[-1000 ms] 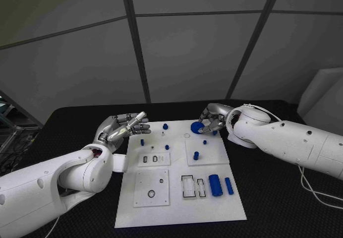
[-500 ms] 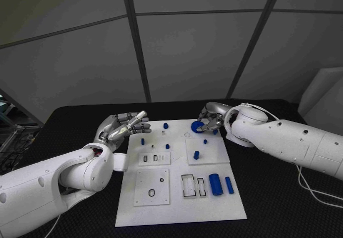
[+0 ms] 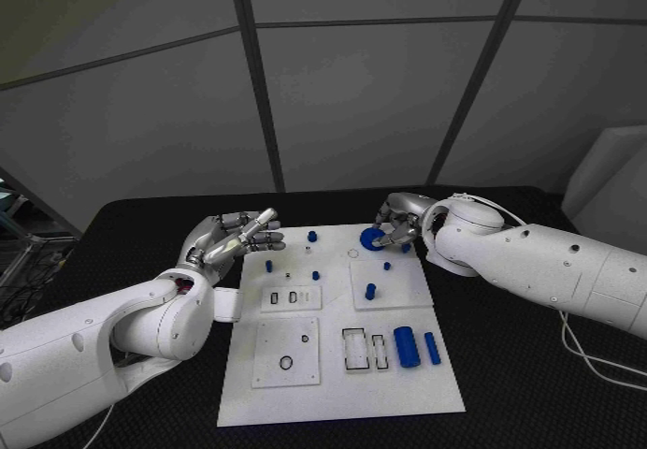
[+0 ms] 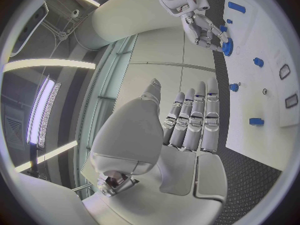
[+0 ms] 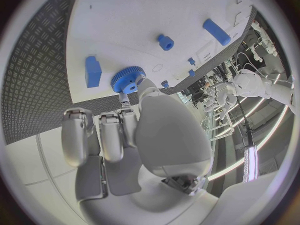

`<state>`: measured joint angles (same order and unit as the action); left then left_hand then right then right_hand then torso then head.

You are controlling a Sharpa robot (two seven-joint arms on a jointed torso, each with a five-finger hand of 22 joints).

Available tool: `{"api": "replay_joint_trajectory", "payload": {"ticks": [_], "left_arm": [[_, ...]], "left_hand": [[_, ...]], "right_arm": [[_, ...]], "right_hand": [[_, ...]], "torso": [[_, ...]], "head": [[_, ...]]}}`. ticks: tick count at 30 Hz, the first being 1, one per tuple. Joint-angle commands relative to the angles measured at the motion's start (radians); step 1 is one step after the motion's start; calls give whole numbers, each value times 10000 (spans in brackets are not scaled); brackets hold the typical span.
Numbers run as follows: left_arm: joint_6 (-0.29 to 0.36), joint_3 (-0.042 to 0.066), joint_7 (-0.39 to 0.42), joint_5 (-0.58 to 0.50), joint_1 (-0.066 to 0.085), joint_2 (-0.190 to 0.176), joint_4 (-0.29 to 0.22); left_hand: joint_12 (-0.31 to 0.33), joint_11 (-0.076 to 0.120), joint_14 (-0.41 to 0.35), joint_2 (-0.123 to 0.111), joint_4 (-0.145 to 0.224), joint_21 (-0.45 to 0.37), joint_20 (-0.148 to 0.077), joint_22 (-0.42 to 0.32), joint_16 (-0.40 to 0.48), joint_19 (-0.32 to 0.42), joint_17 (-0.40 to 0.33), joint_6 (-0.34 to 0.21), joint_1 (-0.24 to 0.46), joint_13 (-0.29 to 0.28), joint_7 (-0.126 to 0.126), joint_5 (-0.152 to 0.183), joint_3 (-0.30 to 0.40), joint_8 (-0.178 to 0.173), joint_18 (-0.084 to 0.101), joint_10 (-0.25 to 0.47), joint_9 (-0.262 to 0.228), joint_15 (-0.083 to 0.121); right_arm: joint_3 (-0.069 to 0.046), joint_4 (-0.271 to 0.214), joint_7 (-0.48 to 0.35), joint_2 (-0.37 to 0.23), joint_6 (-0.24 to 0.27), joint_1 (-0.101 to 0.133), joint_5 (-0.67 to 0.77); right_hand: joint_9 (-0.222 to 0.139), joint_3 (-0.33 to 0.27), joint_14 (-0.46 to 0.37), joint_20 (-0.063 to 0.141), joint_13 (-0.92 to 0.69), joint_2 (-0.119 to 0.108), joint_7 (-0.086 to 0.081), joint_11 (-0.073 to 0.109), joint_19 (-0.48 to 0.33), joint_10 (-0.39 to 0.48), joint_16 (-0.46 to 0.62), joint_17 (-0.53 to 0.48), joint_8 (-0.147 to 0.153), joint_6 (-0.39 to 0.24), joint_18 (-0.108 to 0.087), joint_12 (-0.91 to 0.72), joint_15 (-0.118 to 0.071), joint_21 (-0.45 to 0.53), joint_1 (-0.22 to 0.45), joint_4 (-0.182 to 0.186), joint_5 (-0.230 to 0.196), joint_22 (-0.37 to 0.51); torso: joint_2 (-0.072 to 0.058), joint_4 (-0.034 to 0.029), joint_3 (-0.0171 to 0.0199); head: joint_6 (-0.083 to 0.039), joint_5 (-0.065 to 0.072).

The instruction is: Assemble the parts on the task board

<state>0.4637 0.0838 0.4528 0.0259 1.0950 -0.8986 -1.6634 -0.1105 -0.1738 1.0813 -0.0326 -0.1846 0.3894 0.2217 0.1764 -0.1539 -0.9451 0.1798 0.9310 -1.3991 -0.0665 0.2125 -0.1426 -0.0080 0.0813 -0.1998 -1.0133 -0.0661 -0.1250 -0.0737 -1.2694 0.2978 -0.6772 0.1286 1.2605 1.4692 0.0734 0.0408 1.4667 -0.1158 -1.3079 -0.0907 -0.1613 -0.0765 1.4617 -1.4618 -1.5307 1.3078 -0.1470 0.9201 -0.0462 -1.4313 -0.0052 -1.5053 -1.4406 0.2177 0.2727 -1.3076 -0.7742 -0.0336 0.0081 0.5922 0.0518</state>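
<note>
I see my right hand pinching a blue gear just over the far edge of the white board. My left hand hangs beside the board's far left corner, fingers straight, apart, holding nothing. Other blue pieces lie on the board.

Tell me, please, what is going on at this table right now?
A two-armed robot is assembling small blue parts on a white task board. Its right robot hand holds a blue gear at the board's far edge, over the board. Its left robot hand hovers beside the board's far left corner, holding nothing. Two blue cylinders lie loose on the board, and several small blue pegs stand in it.
</note>
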Motion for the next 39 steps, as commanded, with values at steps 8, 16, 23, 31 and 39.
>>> {"api": "replay_joint_trajectory", "payload": {"ticks": [8, 16, 23, 31, 39], "left_arm": [[-197, 9, -46, 41, 13, -11, -1], [-226, 9, -83, 40, 13, -12, 5], [-248, 9, -91, 40, 13, -14, 27], [-286, 9, -89, 40, 13, -24, 57], [-277, 10, -91, 40, 15, -34, 150]], "left_hand": [[74, 20, -59, 60, 39, 31, 32, 0, 58, 27, 15, -17, 27, 15, 69, 53, -19, -37, 196, 62, 11, 12], [82, 19, -61, 66, 37, 31, 34, -1, 64, 31, 19, -21, 35, 15, 70, 63, -22, -42, 196, 70, 11, 10], [82, 19, -61, 66, 37, 31, 34, -1, 64, 31, 19, -21, 35, 15, 70, 63, -22, -42, 196, 70, 11, 10], [87, 18, -60, 79, 33, 31, 35, -1, 68, 34, 24, -22, 42, 15, 70, 72, -23, -46, 195, 74, 10, 10], [92, 17, -58, 92, 33, 31, 36, -1, 73, 37, 29, -21, 44, 14, 70, 78, -22, -49, 195, 75, 10, 10]], "right_arm": [[2, 20, 264, 77, -248, 17, 532], [2, -164, 242, 54, 296, 15, 985], [2, -670, 80, -108, 1354, 12, 1379], [-2, -1466, -23, -170, 2032, 12, 1657], [2, -1670, -126, 385, 2014, 12, 2099]], "right_hand": [[-8, 238, 845, 21, -1189, 241, 18, 36, 125, -99, -49, 1714, -80, 230, 160, -49, 70, -58, -214, -216, -417, -1363], [-4, 431, 848, 32, -1298, 253, 56, 67, 188, -172, -59, 1741, -144, 442, 179, -143, 50, -100, -204, -262, -246, -1454], [-4, 687, 851, 73, -1348, 176, 121, 127, 255, -206, -64, 1760, -189, 675, 200, -178, 1, -144, -188, -302, 256, -1547], [-3, 730, 856, 80, -1369, 158, 129, 137, 275, -221, -73, 1785, -190, 703, 206, -195, -6, -157, -186, -308, 303, -1575], [-26, 813, 858, 89, -1370, 77, 113, 126, 285, -221, -76, 1796, -123, 655, 210, -190, -7, -163, -138, -310, 166, -1590]], "torso": [[1, 2, 4], [1, -3, 11], [2, -1, 12], [10, -21, -2], [3, -20, -6]], "head": [[45, -4], [48, -22], [36, -46], [23, -93], [56, -139]]}}
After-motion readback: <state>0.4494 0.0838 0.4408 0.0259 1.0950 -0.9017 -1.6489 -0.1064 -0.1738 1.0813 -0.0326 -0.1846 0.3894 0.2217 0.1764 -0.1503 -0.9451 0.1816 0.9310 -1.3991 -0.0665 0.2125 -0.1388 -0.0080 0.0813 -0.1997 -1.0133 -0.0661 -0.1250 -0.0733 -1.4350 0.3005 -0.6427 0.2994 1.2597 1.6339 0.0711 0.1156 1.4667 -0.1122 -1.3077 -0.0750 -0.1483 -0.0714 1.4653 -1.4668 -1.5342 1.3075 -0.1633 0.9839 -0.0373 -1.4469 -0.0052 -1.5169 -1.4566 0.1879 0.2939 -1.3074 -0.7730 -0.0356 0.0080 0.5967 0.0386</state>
